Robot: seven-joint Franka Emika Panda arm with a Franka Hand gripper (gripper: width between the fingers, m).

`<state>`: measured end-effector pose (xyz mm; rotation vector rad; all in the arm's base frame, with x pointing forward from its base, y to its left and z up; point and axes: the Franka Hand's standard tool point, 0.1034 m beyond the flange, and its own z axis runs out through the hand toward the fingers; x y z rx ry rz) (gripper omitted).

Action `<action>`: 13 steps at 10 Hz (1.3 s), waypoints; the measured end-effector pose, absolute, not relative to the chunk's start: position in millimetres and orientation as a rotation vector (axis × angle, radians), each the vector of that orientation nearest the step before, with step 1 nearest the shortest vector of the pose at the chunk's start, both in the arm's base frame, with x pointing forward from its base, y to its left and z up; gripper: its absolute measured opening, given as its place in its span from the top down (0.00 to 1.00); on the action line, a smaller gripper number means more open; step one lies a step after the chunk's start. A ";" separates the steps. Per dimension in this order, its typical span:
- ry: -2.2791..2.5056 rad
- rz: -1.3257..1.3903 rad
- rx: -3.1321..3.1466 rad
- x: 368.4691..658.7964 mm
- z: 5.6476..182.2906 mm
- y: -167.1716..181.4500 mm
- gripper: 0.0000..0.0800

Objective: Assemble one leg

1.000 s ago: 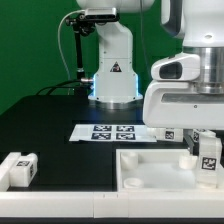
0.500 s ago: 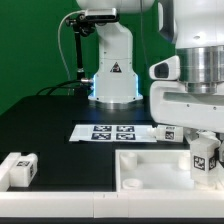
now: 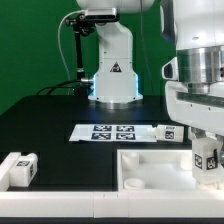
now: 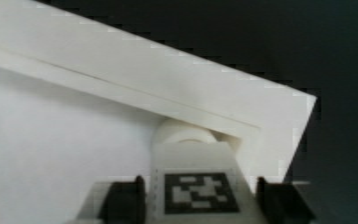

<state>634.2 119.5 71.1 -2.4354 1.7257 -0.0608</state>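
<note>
My gripper (image 3: 207, 160) is shut on a white leg (image 3: 208, 157) with a black-and-white tag, holding it upright over the exterior view's right corner of the large white tray-like panel (image 3: 150, 170). In the wrist view the leg (image 4: 199, 185) sits between the two dark fingers (image 4: 123, 198), its far end close to a round hole in the panel's corner (image 4: 194, 134). Another leg (image 3: 20, 167) lies on the table at the exterior view's left.
The marker board (image 3: 112, 132) lies flat on the black table behind the panel. The arm's white base (image 3: 113, 75) stands at the back with a cable beside it. A green backdrop is behind.
My gripper with the leg has shifted slightly toward the exterior view's right over the panel's corner.
</note>
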 end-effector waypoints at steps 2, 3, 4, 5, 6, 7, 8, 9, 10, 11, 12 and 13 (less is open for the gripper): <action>1.367 -0.087 -2.668 633.9 71.7 121.4 0.33; 1.261 -0.094 -2.721 633.4 72.1 121.3 0.21; 1.221 -0.096 -2.741 632.9 71.8 119.5 0.21; 1.229 -0.095 -2.738 632.7 71.2 120.1 0.20; 1.227 -0.095 -2.739 632.7 71.1 120.1 0.20; 1.225 -0.095 -2.739 632.6 71.0 120.1 0.19; 1.164 -0.100 -2.772 632.9 71.1 120.2 0.19; 0.902 -0.115 -2.883 635.0 71.9 121.2 0.19; 0.837 -0.121 -2.902 635.0 71.0 118.9 0.19; 0.841 -0.128 -2.901 633.6 70.0 117.9 0.19; 0.840 -0.128 -2.902 633.7 69.9 118.1 0.19; 0.833 -0.129 -2.905 633.7 69.8 117.8 0.19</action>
